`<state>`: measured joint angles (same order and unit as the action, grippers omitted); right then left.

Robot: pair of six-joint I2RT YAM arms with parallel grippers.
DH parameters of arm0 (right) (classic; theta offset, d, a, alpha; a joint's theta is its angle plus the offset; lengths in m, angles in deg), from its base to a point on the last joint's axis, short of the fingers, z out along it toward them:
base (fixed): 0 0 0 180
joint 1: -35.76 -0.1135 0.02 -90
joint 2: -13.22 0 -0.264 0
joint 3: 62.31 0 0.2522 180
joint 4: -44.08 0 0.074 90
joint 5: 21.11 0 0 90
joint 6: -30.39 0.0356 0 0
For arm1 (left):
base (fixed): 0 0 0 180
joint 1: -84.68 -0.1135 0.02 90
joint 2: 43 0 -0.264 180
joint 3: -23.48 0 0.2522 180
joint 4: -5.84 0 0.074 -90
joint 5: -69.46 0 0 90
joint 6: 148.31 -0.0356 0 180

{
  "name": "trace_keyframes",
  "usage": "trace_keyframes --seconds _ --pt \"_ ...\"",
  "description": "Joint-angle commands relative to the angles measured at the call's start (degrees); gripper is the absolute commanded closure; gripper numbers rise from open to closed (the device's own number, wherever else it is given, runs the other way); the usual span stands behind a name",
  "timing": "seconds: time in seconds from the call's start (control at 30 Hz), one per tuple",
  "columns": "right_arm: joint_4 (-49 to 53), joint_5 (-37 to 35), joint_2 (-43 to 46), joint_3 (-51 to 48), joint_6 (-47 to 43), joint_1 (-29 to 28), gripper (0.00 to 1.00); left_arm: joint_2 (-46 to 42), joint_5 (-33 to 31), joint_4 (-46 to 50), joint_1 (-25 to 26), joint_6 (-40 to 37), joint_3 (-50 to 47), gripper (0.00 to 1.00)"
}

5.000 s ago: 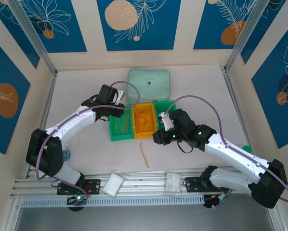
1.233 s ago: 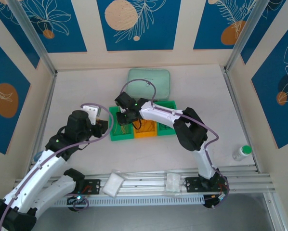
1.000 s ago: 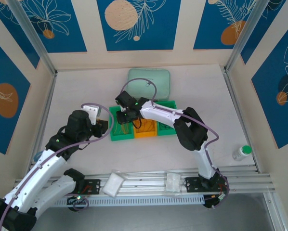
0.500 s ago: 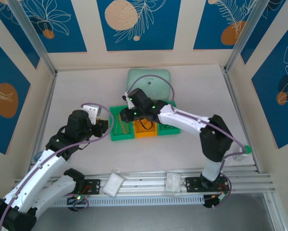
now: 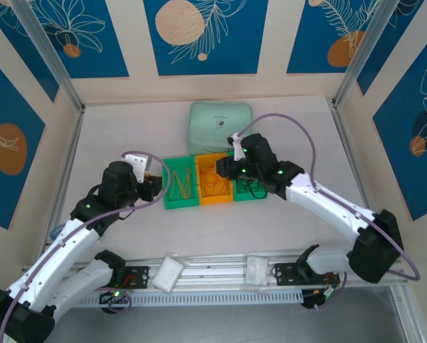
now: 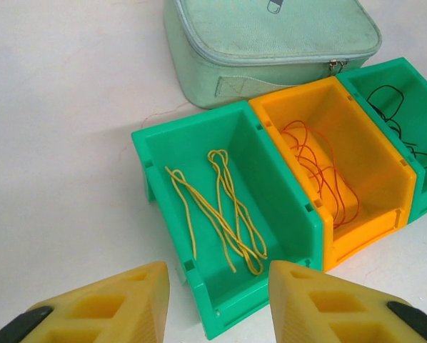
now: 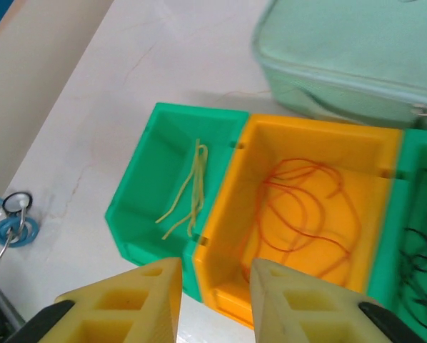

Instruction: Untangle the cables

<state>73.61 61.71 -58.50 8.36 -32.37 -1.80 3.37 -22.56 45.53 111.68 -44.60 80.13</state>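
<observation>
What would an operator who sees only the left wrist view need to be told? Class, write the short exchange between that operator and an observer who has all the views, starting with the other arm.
Operator: Where is the right end effector?
Observer: The right end effector hovers above the orange bin, fingers apart with nothing between them.
Operator: Is anything lying on the table left of the bins?
Observer: Yes, a small blue coiled cord lies on the table, apart from the left green bin.
</observation>
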Motion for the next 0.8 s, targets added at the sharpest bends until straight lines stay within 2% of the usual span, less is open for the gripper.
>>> trace_keyframes --seconds 0.0,0.13,0.23,0.43,0.77 --pt "2.73 -1.90 6.11 -3.66 -1.05 4.17 0.67 0.36 -1.35 -1.65 -0.49 -2.53 -0.35 0.59" --pt "5.26 -1.09 13.31 -8.02 -1.20 10.54 0.64 0.65 -1.68 -4.66 -0.46 -4.91 -1.66 0.57" --pt "7.42 0.34 17.73 -10.23 -1.79 14.99 0.63 0.10 -2.08 -9.57 -0.48 -6.48 -4.39 0.52" --pt "10.13 2.91 23.36 -13.17 -2.62 21.16 0.62 -0.50 -9.63 -19.49 -0.55 -6.84 -10.75 0.41" --pt "9.72 6.36 22.50 -15.42 -2.67 23.21 0.61 3.93 -17.38 -22.88 -0.87 -8.96 -12.86 0.26"
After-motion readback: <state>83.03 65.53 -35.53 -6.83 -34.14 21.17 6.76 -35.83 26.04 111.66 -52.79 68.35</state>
